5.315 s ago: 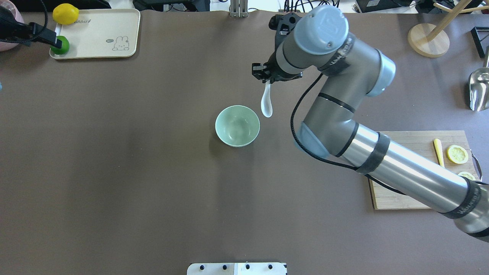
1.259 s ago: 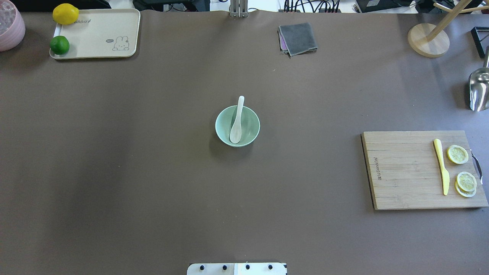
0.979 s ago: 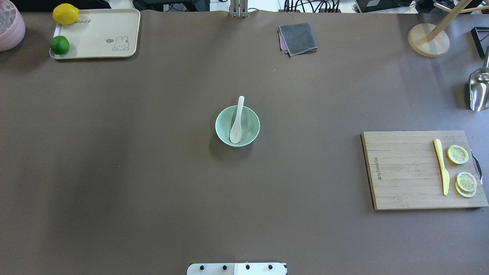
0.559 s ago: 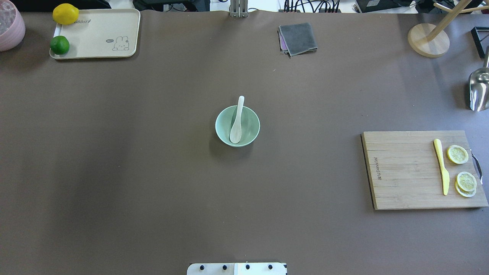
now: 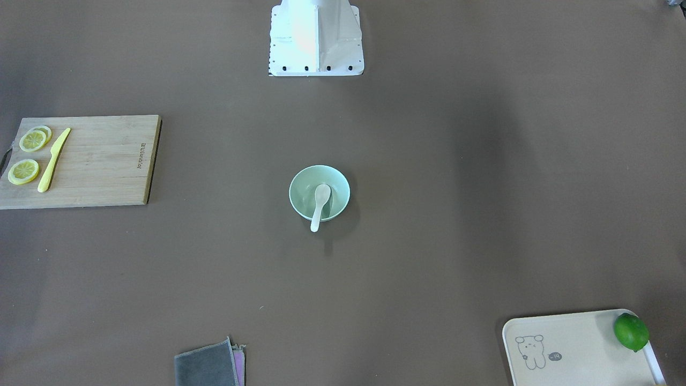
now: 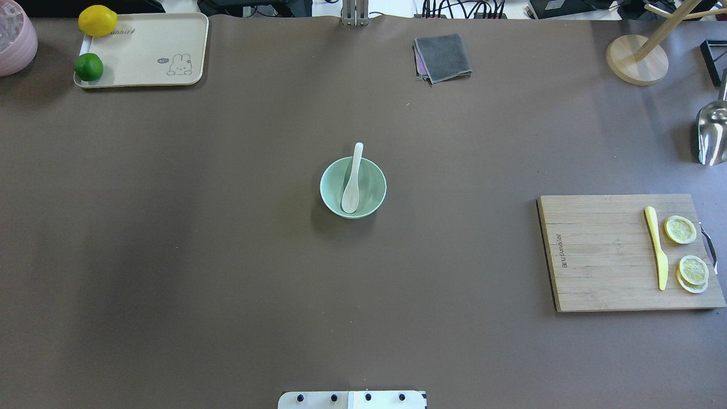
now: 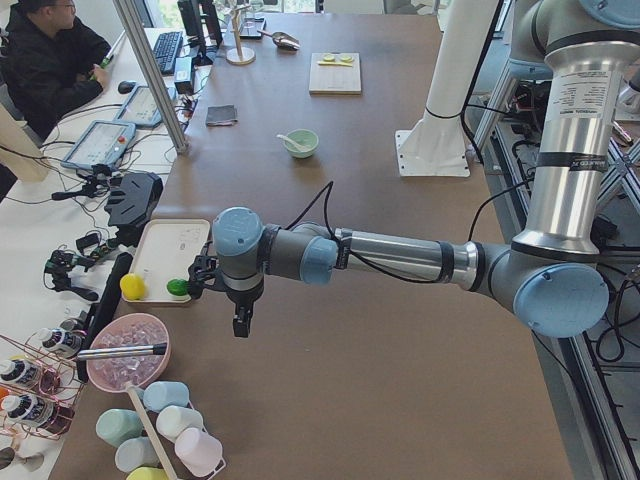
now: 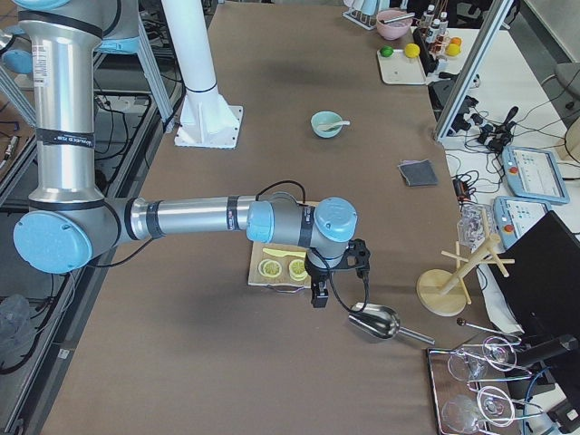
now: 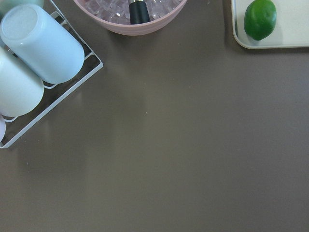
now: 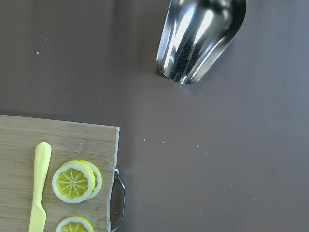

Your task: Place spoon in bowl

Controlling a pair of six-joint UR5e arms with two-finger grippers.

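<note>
Now the spoon (image 6: 351,192) lies in the bowl (image 6: 373,185) (no longer carried); left pincer (image 7: 240,325), right pincer (image 8: 314,297) state: cannot tell.

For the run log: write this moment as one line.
spoon: scoop inside bowl, handle over rim | left gripper: near tray, state unclear | right gripper: by cutting board, state unclear | step: done

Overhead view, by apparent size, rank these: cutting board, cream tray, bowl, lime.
Largest to smallest:
1. cutting board
2. cream tray, which sits farther from the camera, so its true size against the board is unsure
3. bowl
4. lime
</note>
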